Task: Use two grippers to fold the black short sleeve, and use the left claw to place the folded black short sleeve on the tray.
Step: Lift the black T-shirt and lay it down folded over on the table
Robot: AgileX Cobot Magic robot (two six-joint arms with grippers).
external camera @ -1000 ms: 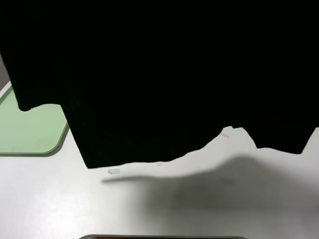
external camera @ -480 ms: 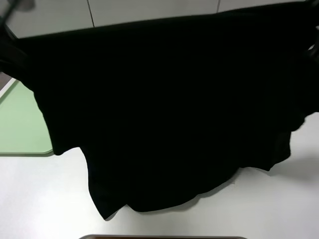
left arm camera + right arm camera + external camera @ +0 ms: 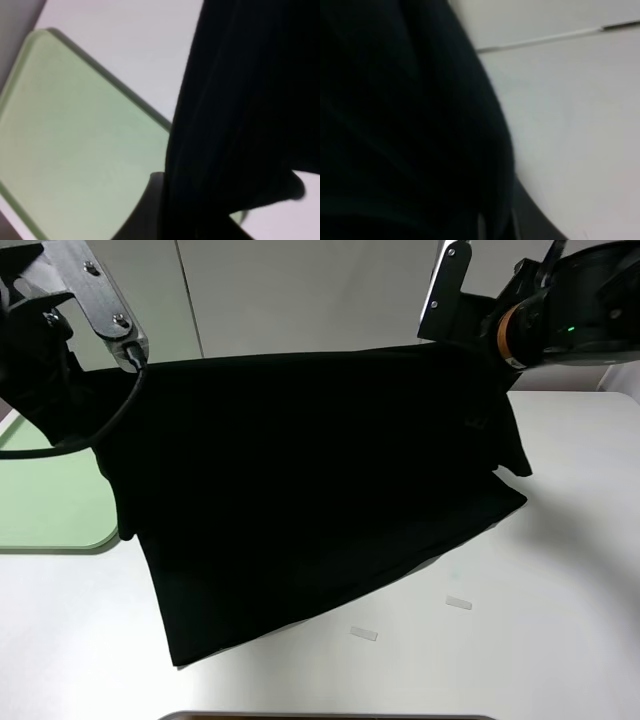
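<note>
Your black short sleeve (image 3: 320, 500) has drawn back from the high camera. A second ago it blacked out the upper view; now it hangs stretched between both arms, with its lower hem lying on the surface (image 3: 560, 640). The tray (image 3: 45, 505) sits at its left, one corner under the cloth. The left claw (image 3: 130, 352) and the right gripper (image 3: 432, 332) are each clenched on the top edge, but fabric hides their fingers. Two tape scraps (image 3: 459, 603) lie near the hem.
</note>
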